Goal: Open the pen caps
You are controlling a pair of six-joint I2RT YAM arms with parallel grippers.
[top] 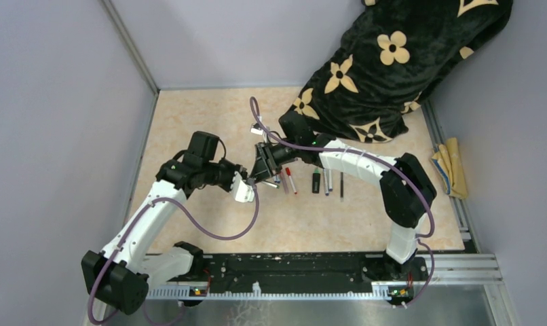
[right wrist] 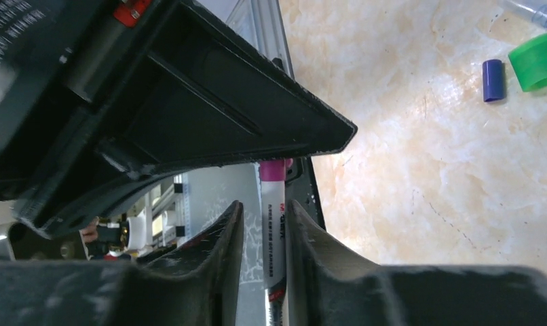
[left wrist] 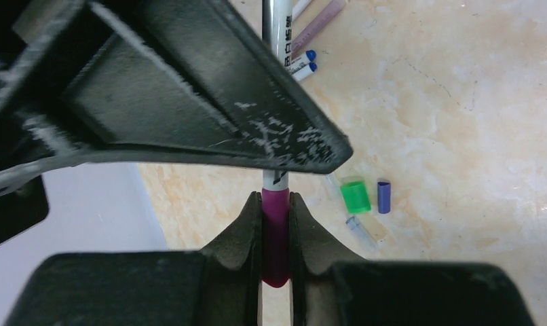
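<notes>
**Two robot arms hold one pen between them, ready to pull its cap off**

Seen from above, both arms reach inward and meet over the middle of a pale marbled worktop [top: 210, 122]. One pen [right wrist: 273, 231] is held between them, apparently lifted off the surface so that each arm can take an end.

The left pincer [left wrist: 275, 204] is clamped on the pen's magenta cap [left wrist: 275, 238]. Its two notched fingers press on either side of the cap, and the white barrel runs straight out beyond them. Gripping only the cap leaves the barrel free to slide out.

The right pincer [right wrist: 264, 204] sits around the white barrel just behind the cap. One finger touches the barrel, but a sliver of light shows along the other. I cannot tell whether it is gripping firmly or has loosened. A loose hold here would matter, because the barrel needs an anchor while the arms pull apart along the pen's length.

The cap is seated on the barrel, so this pen is not yet open.

On the worktop below lie a green cap [left wrist: 354, 195] and a blue cap [left wrist: 383, 196], already off, side by side. More pens [top: 316, 180] lie in a row just right of the pincers.
</notes>
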